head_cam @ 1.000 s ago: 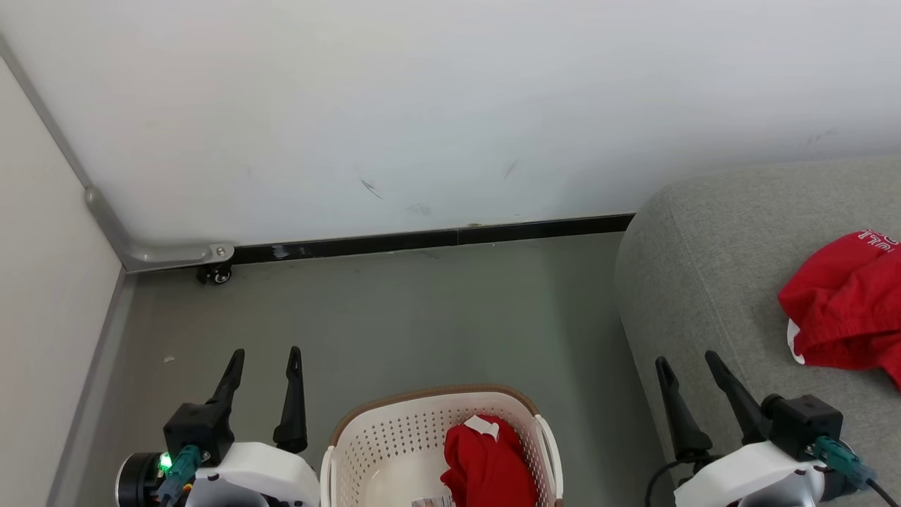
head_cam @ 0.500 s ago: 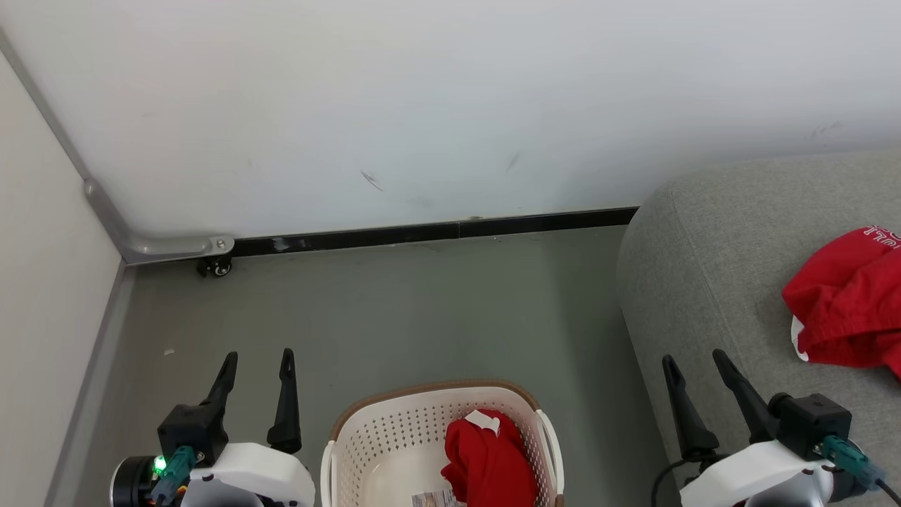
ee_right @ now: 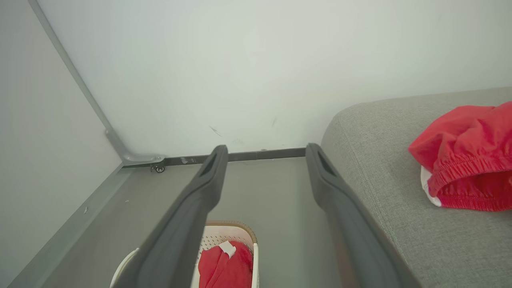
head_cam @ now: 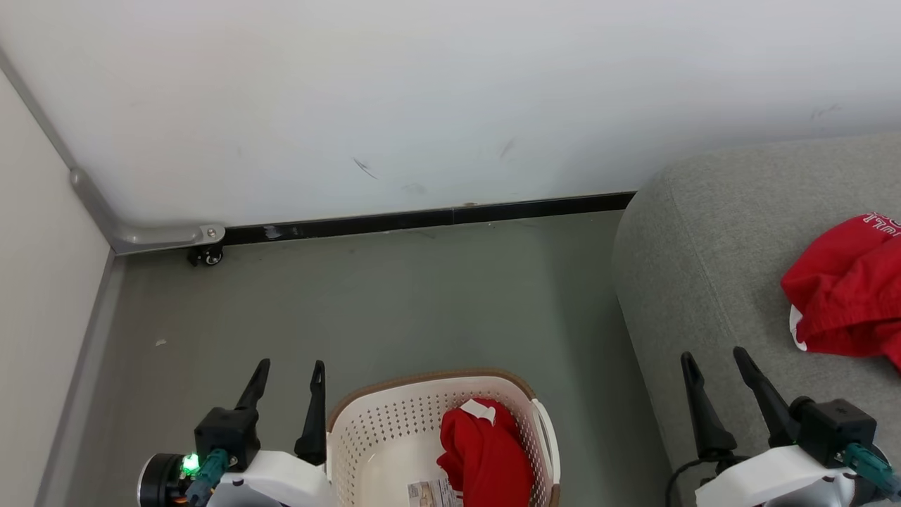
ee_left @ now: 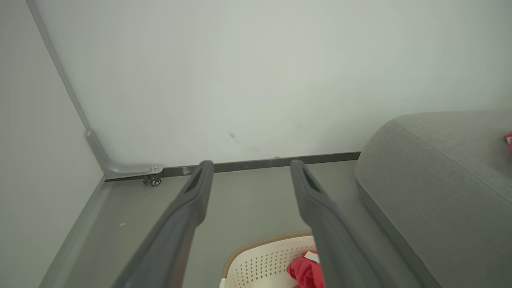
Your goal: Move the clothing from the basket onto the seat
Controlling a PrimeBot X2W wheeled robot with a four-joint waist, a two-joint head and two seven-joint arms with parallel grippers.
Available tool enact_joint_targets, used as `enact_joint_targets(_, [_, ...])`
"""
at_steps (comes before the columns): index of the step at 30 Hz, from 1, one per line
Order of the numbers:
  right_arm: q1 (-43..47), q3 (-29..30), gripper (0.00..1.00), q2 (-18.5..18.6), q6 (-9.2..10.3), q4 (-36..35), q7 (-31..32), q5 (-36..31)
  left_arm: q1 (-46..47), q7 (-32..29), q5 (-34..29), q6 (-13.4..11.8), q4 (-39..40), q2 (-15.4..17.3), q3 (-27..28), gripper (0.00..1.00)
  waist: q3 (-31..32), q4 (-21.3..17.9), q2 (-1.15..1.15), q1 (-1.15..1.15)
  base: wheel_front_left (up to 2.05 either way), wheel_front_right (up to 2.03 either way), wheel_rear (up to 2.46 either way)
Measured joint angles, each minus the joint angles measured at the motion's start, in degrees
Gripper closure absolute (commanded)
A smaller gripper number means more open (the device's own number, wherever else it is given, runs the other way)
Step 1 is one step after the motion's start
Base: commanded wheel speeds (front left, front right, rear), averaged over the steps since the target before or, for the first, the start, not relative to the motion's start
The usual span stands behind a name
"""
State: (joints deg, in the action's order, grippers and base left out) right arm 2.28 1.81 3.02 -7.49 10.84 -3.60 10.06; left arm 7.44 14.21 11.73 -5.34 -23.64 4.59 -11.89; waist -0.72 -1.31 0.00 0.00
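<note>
The cream basket [head_cam: 366, 429] with a brown rim sits on the floor at the bottom centre, also seen as basket [ee_right: 216, 234] and basket [ee_left: 260, 260]. One red garment [head_cam: 486, 454] with a white tag lies bunched inside it on the right, garment [ee_right: 224, 266]. A second red garment [head_cam: 841, 289] lies on the grey seat [head_cam: 704, 267] at the right, garment [ee_right: 464, 160]. My left gripper [head_cam: 290, 366] is open beside the basket's left edge, holding nothing. Over the seat's left edge, my right gripper [head_cam: 713, 355] is open and holds nothing.
A white wall with a black baseboard [head_cam: 422, 220] runs behind. A grey metal bracket with a small caster [head_cam: 204, 255] sits in the left corner by a side panel. Bare grey floor [head_cam: 422, 296] lies between basket and wall.
The head view has shifted a little. My left gripper has moved right, closer to the basket's left edge. The right gripper sits slightly further right. Both stay open.
</note>
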Motion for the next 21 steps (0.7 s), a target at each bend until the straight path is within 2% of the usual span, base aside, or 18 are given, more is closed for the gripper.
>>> enact_joint_targets(7, [-0.09,1.11,0.0,-0.19,0.0,-2.07,0.08,-0.52,3.03,-0.01,-1.03,1.91,-1.58,-0.3,-2.56,0.0,-1.55,-0.61,0.0,0.0,0.0,0.0,0.0])
enact_joint_targets(21, [-2.62,1.24,0.0,-0.38,0.0,-5.08,0.34,-0.52,8.29,-1.05,-2.49,3.93,-4.48,-1.15,-6.02,0.0,-6.44,-2.3,0.0,0.0,0.0,0.0,0.0])
